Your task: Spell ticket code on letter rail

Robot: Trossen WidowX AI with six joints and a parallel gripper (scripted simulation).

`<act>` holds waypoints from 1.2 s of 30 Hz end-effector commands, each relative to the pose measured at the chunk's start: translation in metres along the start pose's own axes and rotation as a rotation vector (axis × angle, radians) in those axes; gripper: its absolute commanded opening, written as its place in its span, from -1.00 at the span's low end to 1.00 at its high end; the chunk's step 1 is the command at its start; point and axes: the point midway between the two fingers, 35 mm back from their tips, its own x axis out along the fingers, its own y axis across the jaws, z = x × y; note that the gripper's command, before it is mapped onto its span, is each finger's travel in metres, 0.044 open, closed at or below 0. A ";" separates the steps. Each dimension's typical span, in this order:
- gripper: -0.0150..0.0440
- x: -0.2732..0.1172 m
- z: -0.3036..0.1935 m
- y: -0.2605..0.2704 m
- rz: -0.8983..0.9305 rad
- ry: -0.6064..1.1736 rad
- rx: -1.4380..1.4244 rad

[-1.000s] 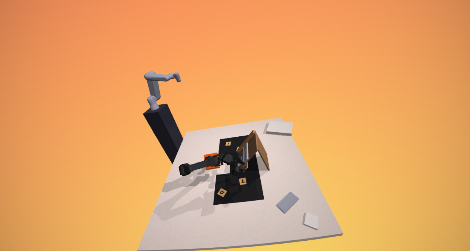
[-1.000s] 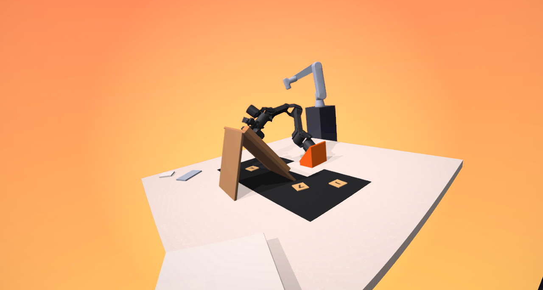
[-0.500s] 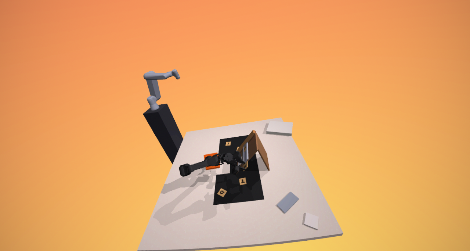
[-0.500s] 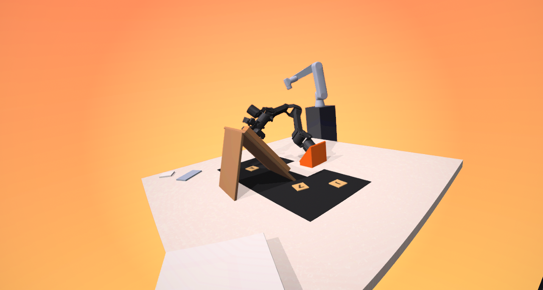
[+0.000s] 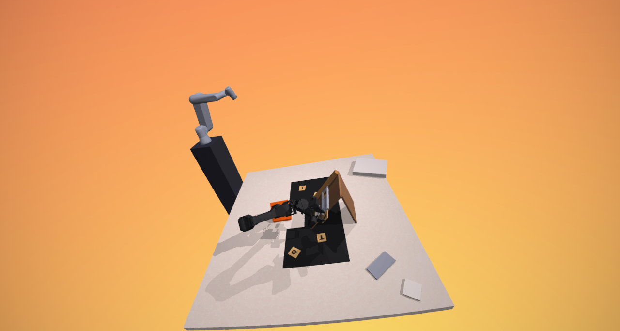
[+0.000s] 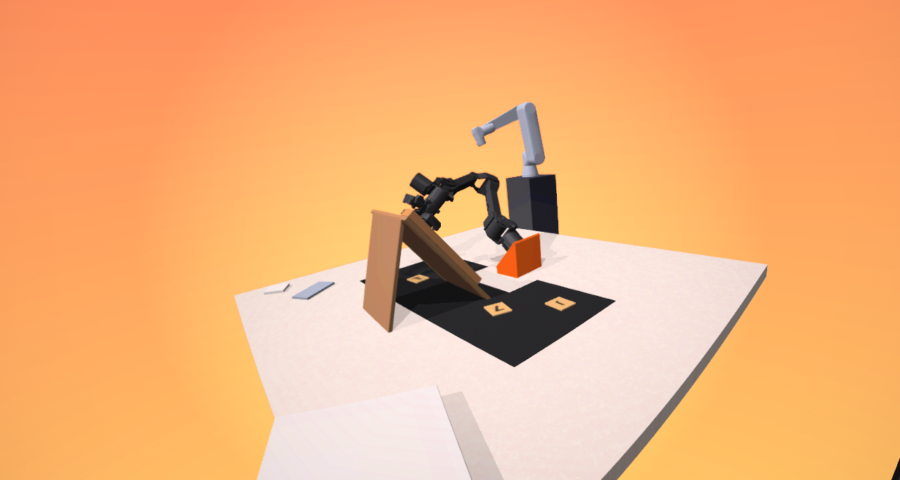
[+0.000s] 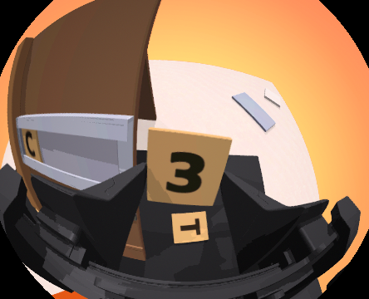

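The square, pale-wood tile printed with a black 3 is pinched by its two side edges between the dark fingers of the black gripper, its face upright in the wrist view and its top standing proud of the fingertips. It stands just right of the silver-grey metal letter rail on the brown sloping board, apart from it. The tile will probably handle as light, stiff and smooth, not fragile but apt to pivot; the side edges suit a hold, though the finger nearer the rail may foul its mouth, so the last push may need a fresh contact on the trailing edge. Inside the rail, a wooden tile marked C sits at the far left, with bare channel to its right. A wooden T tile and a wooden Q tile lie flat on the black mat. The ticket's code cannot be read here.
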 end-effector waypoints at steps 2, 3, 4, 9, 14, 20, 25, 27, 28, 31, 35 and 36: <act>-0.49 0.000 0.000 0.003 -0.002 -0.001 0.006; -0.49 0.000 0.000 0.004 -0.002 -0.001 0.006; -0.49 0.000 0.000 0.004 -0.002 -0.001 0.006; -0.49 0.000 0.000 0.007 -0.001 -0.001 0.006; -0.49 0.000 0.001 0.009 -0.001 -0.001 0.006; -0.49 0.000 0.001 0.012 -0.001 -0.001 0.006; -0.49 0.000 0.001 0.015 -0.001 -0.001 0.006; -0.49 0.000 0.001 0.016 -0.001 -0.001 0.006; -0.49 0.000 0.001 0.016 -0.001 -0.001 0.006; -0.49 0.000 0.001 0.018 -0.001 -0.001 0.006; -0.49 0.000 0.001 0.020 -0.001 0.000 0.006; -0.49 0.000 0.001 0.020 -0.001 0.000 0.006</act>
